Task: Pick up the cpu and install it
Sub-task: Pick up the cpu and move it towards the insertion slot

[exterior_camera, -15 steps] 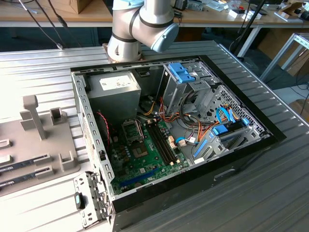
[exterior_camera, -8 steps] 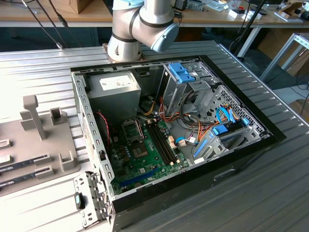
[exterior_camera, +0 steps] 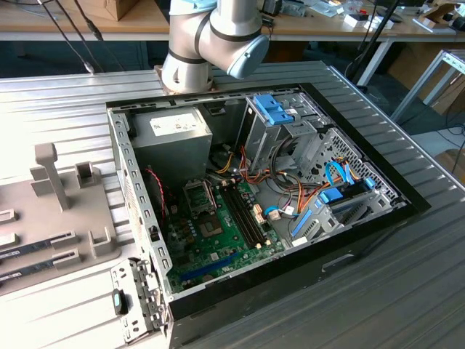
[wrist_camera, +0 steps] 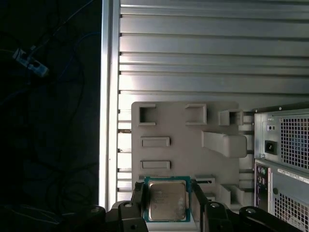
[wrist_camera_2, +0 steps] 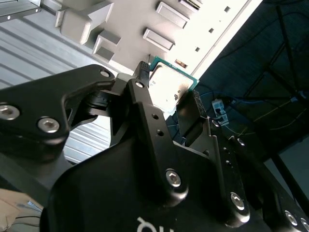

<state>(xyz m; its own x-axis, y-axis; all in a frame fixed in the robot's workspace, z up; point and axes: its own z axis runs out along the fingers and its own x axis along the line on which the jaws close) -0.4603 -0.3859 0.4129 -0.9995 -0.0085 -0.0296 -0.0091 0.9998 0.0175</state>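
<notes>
Between the two black fingers (wrist_camera_2: pixel 145 96) of your gripper (wrist_camera: pixel 167 194) sits the cpu (wrist_camera: pixel 166 202), silvery top toward the camera, thin green rim showing round it. Jaws are narrowed to the chip's width, one finger against each of two opposite edges, so the flat top and the underside go untouched; by my reading a sensible hold for a part with delicate contacts. The grey holder tray (wrist_camera: pixel 193 150) lies well below on the slatted metal table (wrist_camera: pixel 217 48) in the first wrist view. Judging from that, you have the chip lifted off the tray and hanging in the air, resting on nothing. The back of the computer case (wrist_camera: pixel 285 145) stands just beside the tray. In the exterior view the arm (exterior_camera: pixel 211 36) rises from behind the case, which lies open side up so the motherboard (exterior_camera: pixel 225 243) faces upward and can be reached from above. The square socket (exterior_camera: pixel 197 195) near the power supply (exterior_camera: pixel 171 134) looks empty; install not yet done. Writing: white lettering on the gripper body in the second wrist view is cut off at the frame edge, not readable; the power supply carries a pale label, print too small to make out; marks on the chip's top are washed out by glare, nothing legible
</notes>
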